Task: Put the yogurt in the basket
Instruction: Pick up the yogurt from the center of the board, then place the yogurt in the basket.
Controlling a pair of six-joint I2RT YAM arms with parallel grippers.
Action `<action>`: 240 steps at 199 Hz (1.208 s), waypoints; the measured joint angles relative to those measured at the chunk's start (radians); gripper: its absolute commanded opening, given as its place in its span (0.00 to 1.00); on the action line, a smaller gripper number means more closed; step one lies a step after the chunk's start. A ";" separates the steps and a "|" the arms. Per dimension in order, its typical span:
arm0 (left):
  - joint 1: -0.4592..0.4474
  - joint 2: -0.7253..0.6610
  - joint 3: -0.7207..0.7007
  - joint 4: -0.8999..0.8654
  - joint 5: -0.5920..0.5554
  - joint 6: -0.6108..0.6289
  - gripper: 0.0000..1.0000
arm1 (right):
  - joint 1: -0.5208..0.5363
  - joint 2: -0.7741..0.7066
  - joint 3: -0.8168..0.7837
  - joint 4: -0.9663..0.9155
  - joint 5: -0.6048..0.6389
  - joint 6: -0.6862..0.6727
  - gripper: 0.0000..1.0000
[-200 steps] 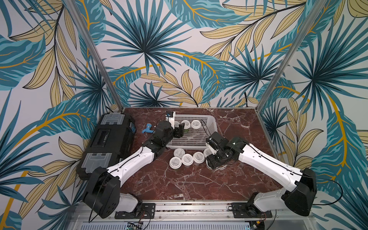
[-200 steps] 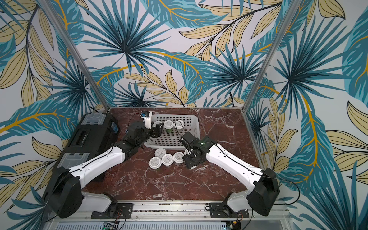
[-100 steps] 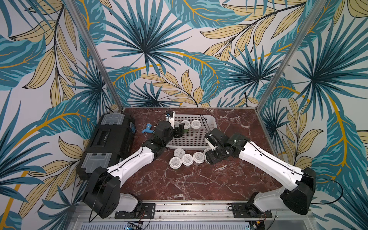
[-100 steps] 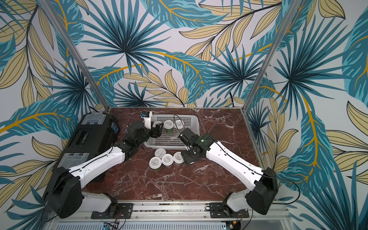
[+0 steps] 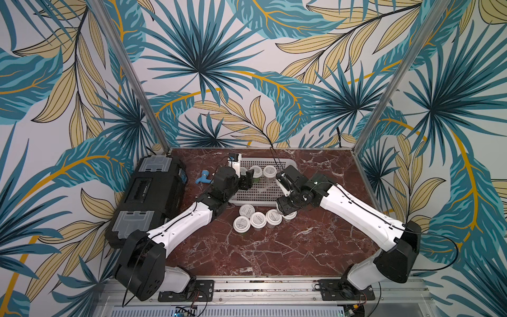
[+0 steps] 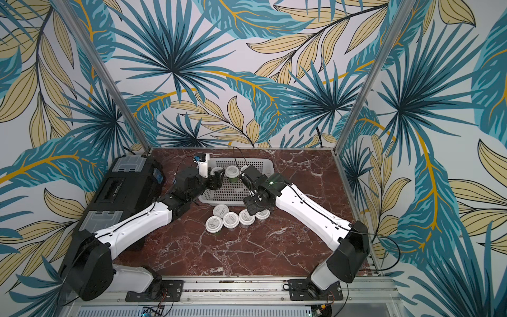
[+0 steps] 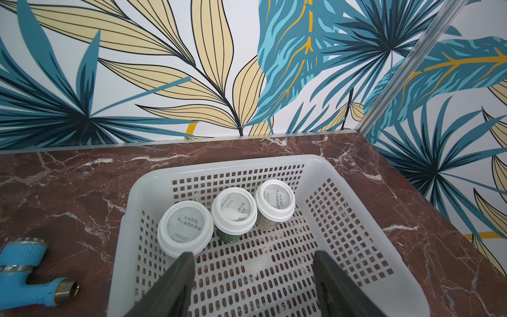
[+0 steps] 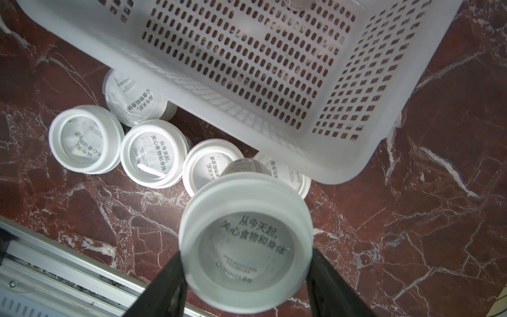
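Right wrist view: right gripper (image 8: 245, 254) clamps a yogurt cup (image 8: 245, 241) by its lid at the near right corner of the basket (image 8: 356, 170).
Left gripper (image 7: 253, 258) hangs empty, jaws apart, over three basketed cups (image 7: 233, 211); carried low, the held cup could clip the rim and slip.

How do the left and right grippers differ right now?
The left gripper is open and empty; the right gripper is shut on a yogurt cup. The left gripper hangs over the basket, where three cups stand; the right gripper holds its cup outside it, raised above the loose cups on the table. Both sit close to the basket.
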 measured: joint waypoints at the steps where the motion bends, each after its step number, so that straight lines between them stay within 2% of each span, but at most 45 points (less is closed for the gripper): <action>1: 0.000 0.000 0.000 0.000 0.000 0.000 0.72 | 0.000 0.001 0.002 0.000 0.000 0.000 0.65; 152: 0.010 0.000 0.000 0.000 0.000 0.000 0.72 | -0.203 0.274 0.341 -0.001 -0.092 -0.086 0.64; 240: 0.011 0.000 0.000 0.000 0.002 0.000 0.72 | -0.274 0.412 0.450 -0.001 -0.112 -0.121 0.64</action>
